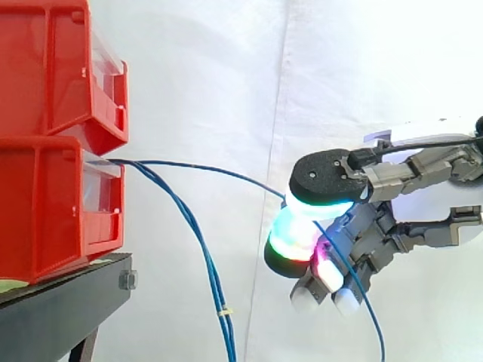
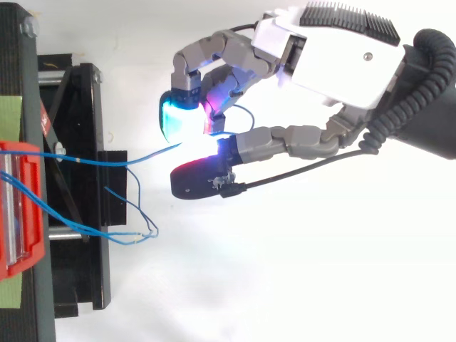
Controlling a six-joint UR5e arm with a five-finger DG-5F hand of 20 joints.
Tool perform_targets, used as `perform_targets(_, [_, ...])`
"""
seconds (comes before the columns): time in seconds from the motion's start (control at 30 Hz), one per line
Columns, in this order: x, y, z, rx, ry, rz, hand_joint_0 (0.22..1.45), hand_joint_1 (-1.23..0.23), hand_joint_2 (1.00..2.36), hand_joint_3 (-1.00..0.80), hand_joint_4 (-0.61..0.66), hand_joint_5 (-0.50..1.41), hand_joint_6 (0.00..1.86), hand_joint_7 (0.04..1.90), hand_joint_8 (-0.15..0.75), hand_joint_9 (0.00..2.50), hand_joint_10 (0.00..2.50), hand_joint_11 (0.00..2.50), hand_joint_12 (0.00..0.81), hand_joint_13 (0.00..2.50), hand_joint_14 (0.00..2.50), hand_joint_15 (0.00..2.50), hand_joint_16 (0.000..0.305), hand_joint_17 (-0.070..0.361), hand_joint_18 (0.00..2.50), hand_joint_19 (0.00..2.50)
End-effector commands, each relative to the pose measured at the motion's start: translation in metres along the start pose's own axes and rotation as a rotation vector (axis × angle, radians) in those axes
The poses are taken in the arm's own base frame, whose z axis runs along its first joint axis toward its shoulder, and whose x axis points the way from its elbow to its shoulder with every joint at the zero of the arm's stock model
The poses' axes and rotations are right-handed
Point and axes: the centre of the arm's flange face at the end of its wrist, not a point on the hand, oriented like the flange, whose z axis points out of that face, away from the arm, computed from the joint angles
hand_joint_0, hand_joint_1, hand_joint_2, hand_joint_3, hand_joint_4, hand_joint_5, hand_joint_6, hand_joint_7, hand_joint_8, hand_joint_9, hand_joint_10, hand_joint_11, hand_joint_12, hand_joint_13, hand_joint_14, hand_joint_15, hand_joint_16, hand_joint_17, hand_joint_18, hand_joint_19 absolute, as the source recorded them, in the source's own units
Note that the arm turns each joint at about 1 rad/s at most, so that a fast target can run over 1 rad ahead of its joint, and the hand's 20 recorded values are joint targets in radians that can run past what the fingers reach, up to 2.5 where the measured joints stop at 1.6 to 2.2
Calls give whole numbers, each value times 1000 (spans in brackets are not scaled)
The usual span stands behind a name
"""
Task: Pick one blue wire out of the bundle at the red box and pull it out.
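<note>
One blue wire (image 1: pixel 219 170) in a pinch, apart from the bundle (image 1: pixel 219 294)

Held in the hand (image 2: pixel 335 64), between the black-backed thumb pad (image 1: pixel 324 177) above and the glowing fingertip (image 1: pixel 293 235) below. Curled inward, both of them, and pressed close on the strand. Cyan and green glow at the pinch, red and magenta just behind, white on the lowest pads.

Leaves the front lip of the lower red box (image 1: pixel 45 211), by its clear panel, and crosses open air to the hand in a long, shallow, nearly straight line, dipping slightly on the way. Passes through the pinch, then falls away beneath the hand in a loose curve toward the bottom edge of the side view. Thin, smooth, evenly mid-blue.

Shares its exit at the box with the bundle, then parts from it at once. Several like blue strands there, hanging steeply down before the white curtain (image 1: pixel 226 75), close together, with a small pale tie (image 1: pixel 224 310) round them low down. From above, loose loops of blue strand just past the edge of the black stand (image 2: pixel 82 278).

Under the box, that stand; on top of the box, a second red bin (image 1: pixel 45 68). Well out to the side, the hand, apart from bins and stand alike.
</note>
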Motion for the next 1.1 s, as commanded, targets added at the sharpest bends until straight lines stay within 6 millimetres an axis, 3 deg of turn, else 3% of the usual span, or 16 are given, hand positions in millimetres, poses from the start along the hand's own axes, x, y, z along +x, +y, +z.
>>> perform_targets(0.0, [0, -1, -1, 9, 3, 30, 553, -656, 1003, -464, 269, -175, 863, 1003, 412, 885, 17, 705, 485, 772, 13, 374, 65, 145, 837, 495])
perform_targets(0.33, [2, -2, -4, 24, 16, 60, 605, -666, 1013, -342, 254, -169, 871, 1153, 413, 901, 17, 707, 480, 779, 15, 366, 63, 141, 840, 484])
perform_targets(0.63, [0, -1, -6, 39, 22, 89, 613, -715, 1018, -245, 190, -177, 923, 1090, 404, 896, 19, 719, 477, 778, 15, 367, 63, 141, 841, 476])
perform_targets(1.07, [-17, 28, -29, 66, 49, 77, 597, -740, 1021, -34, 50, -142, 933, 1155, 421, 967, 18, 714, 495, 797, 13, 363, 67, 150, 875, 462])
